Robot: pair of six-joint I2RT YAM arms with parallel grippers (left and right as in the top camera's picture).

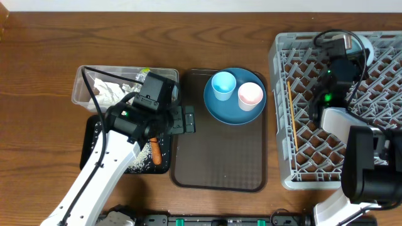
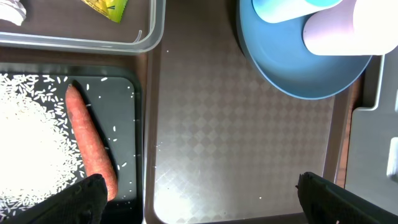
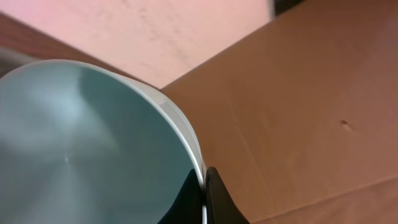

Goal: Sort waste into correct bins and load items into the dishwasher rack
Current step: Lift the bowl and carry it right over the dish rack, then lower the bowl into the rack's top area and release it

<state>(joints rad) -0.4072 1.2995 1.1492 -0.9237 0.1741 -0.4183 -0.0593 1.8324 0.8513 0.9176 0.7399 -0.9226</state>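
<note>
My left gripper is open and empty, high over the left edge of the brown serving tray; it also shows in the overhead view. The orange carrot and loose white rice lie in the black tray. The clear tub holds white napkins and the yellow-green wrapper. The dark blue plate carries the light blue cup and the pink cup. My right gripper is shut on the rim of the pale-blue bowl, over the far part of the grey rack.
The brown serving tray lies between the black tray and the rack. A yellow stick lies along the rack's left side. The right arm's cables loop above the rack's far edge.
</note>
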